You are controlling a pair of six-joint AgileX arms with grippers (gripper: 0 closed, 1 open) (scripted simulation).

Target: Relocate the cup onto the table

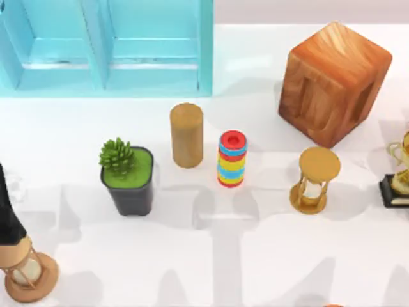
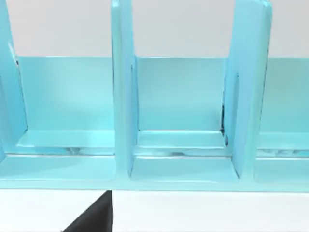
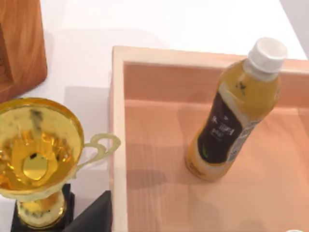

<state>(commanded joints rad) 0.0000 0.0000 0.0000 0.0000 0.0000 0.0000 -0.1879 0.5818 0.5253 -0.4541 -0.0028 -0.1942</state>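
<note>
A plain, matte black left arm shows as a tapering dark link without markings.

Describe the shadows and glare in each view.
Top view: soft grey shadows lie on the glossy table beside the wooden cylinder and ring stack. Left wrist view: evenly lit cabinet, faint sheen on its shelf floor. Right wrist view: the bottle throws a shadow across the tray; the trophy shines.

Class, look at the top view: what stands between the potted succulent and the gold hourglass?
In the top view, two things stand between the potted succulent and the gold hourglass: the tan wooden cylinder, then the red-blue-yellow ring stack.
</note>
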